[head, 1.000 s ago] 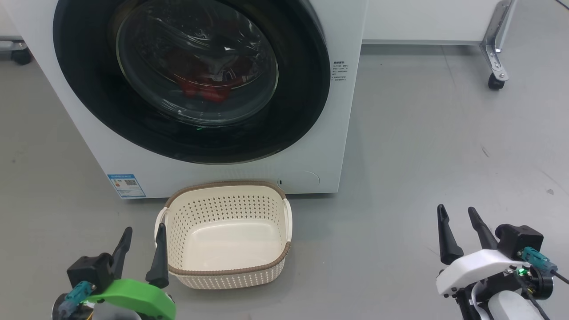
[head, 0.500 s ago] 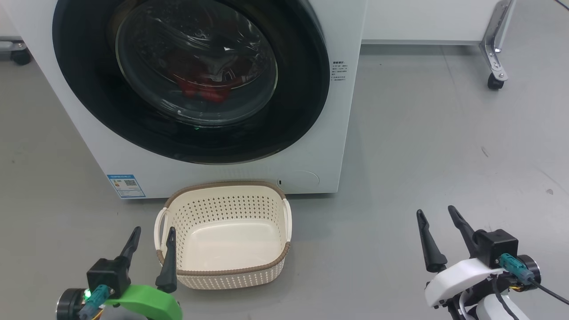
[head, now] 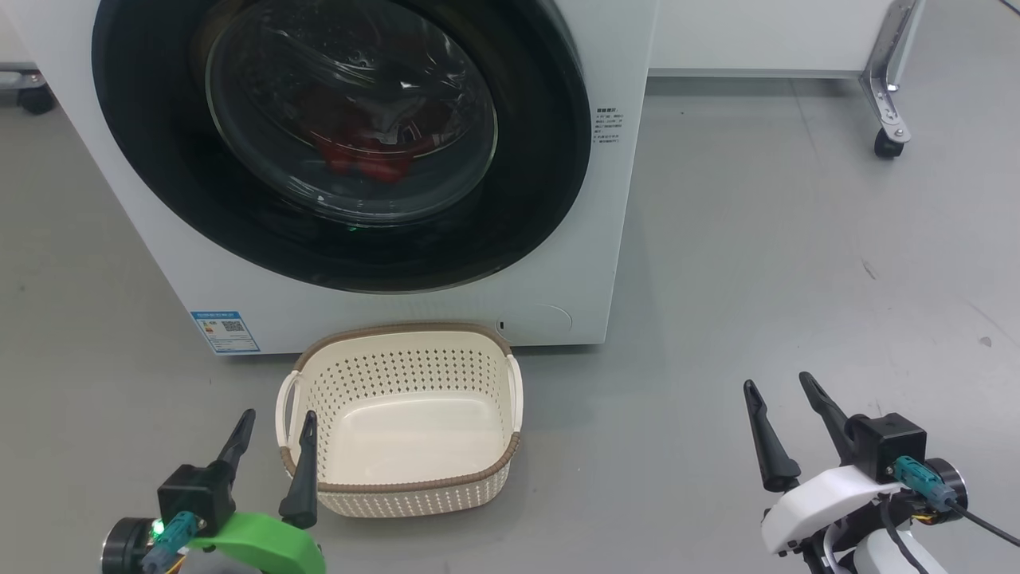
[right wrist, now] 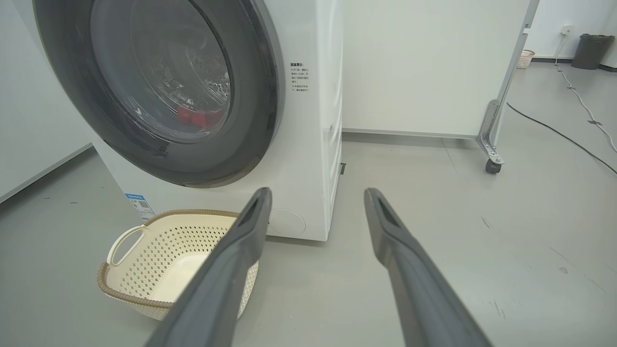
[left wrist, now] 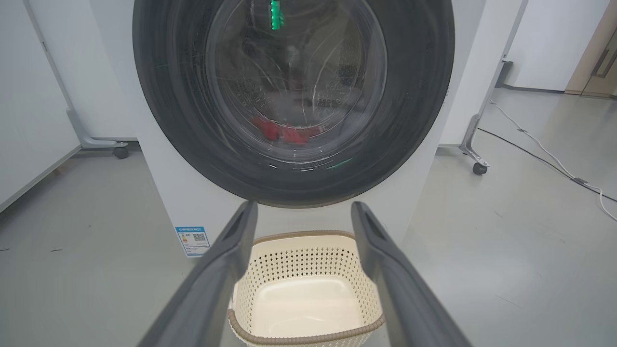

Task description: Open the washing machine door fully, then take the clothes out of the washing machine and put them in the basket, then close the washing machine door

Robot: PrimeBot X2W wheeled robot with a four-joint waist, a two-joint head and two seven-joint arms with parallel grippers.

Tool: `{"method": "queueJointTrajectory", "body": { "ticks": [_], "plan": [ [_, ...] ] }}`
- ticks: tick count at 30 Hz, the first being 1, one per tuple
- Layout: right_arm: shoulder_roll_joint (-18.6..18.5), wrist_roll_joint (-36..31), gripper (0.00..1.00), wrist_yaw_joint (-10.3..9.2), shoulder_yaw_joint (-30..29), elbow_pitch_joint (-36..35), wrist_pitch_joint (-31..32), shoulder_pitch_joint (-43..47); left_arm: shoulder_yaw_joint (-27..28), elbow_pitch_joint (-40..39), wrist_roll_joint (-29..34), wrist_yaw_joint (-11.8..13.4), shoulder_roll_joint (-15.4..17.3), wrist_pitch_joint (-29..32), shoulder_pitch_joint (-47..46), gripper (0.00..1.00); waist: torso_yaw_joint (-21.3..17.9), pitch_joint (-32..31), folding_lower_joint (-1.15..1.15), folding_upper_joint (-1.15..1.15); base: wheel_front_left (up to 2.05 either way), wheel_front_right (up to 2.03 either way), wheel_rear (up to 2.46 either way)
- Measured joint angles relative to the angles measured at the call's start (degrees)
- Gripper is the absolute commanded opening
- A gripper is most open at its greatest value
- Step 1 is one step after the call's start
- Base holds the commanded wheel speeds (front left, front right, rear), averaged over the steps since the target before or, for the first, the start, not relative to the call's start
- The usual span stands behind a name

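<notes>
The basket (head: 398, 485) is set at six o'clock of the shut door (head: 151, 175), presumably to catch clothes (head: 362, 159); left gripper (head: 279, 414) and right gripper (head: 777, 381) are held spread.

One white washing machine (head: 606, 239) with one round black door (head: 542, 175). One cream basket (head: 414, 502) (two white loop handles (head: 516, 391)). Red clothes (head: 362, 159) behind the glass, number unclear. One left gripper (head: 279, 414), one right gripper (head: 777, 381), two dark fingers (head: 301, 478) each. One blue sticker (head: 225, 331).
</notes>
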Motion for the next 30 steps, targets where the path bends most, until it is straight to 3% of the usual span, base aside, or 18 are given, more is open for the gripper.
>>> {"method": "queueJointTrajectory", "body": {
  "ticks": [11,12,13,21,30],
  "plan": [
    [0.3,0.0,1.00,0.01,-0.1,0.4,0.0,0.0,0.1,0.5,0.0,0.3,0.0,0.3,-0.1,1.00,-0.2,0.2,0.00,0.00,0.00,0.00,0.00],
    [0.3,0.0,0.89,0.01,-0.1,0.4,0.0,0.0,0.1,0.6,0.0,0.3,0.0,0.3,-0.1,1.00,-0.2,0.2,0.00,0.00,0.00,0.00,0.00],
    [0.4,0.0,0.00,0.02,-0.2,0.5,0.0,0.0,0.1,0.6,0.0,0.3,0.0,0.3,-0.1,1.00,-0.2,0.3,0.00,0.00,0.00,0.00,0.00],
    [0.8,0.5,0.00,0.47,-1.0,0.8,-0.1,-0.3,0.0,0.7,0.2,0.3,0.0,0.3,-0.1,1.00,-0.1,0.4,0.00,0.00,0.00,0.00,0.00],
    [3.4,7.0,0.00,2.42,-4.4,-0.3,-0.2,-1.5,0.0,-0.4,0.5,0.4,-0.1,0.2,-0.8,1.00,0.2,1.5,0.00,0.00,0.00,0.00,0.00]
  ]
}}
